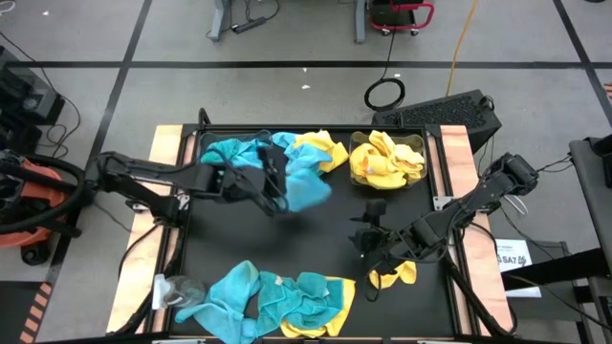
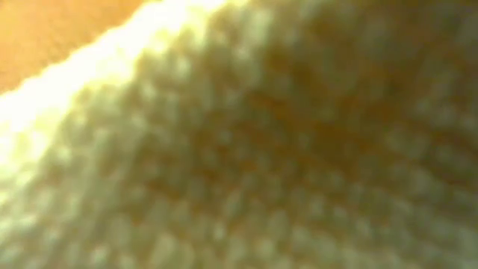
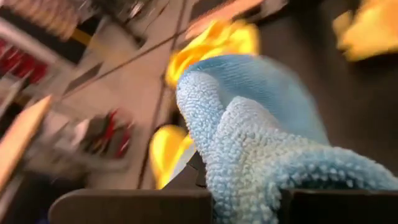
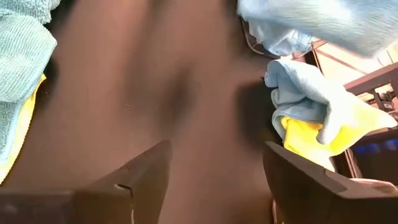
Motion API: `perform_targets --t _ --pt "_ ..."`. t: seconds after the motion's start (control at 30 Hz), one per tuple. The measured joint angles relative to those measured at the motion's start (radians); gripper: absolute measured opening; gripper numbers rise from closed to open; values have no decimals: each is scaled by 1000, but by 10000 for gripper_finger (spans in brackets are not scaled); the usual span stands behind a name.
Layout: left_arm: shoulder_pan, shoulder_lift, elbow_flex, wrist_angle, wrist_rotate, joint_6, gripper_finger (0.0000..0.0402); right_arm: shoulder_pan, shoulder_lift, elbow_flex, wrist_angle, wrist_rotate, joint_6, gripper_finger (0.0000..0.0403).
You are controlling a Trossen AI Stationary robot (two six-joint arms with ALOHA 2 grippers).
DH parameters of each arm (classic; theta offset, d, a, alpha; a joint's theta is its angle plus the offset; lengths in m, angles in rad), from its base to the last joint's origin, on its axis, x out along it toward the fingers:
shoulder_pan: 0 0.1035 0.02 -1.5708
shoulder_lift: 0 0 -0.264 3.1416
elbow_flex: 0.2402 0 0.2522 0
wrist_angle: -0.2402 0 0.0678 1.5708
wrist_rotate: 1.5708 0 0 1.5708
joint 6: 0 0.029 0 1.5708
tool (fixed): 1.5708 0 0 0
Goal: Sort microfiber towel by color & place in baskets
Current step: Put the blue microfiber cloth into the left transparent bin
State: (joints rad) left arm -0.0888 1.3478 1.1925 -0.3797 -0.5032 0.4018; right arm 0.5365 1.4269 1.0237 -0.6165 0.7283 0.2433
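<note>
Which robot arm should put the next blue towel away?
Left. The left gripper already holds a blue towel beside the far blue pile. The right gripper is open and empty.

A yellow microfiber towel (image 2: 269, 164) lies pressed up against the lens and fills nearly the whole low view, its nubby pile blurred. At the upper left corner a strip of orange (image 2: 52, 30) shows, possibly the surface's edge or the room beyond.
</note>
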Motion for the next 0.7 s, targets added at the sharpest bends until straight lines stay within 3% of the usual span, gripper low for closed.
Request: perform_targets --t 0.13,0.27,0.7 --pt "55 -70 -28 -108 -119 -32 6 6 0 0 -7 -1 22 244" --pt "154 -139 -65 -177 -159 -87 6 18 0 0 -17 -1 47 234" --pt "561 -225 -335 -89 -131 -136 6 59 0 0 -25 0 86 204"
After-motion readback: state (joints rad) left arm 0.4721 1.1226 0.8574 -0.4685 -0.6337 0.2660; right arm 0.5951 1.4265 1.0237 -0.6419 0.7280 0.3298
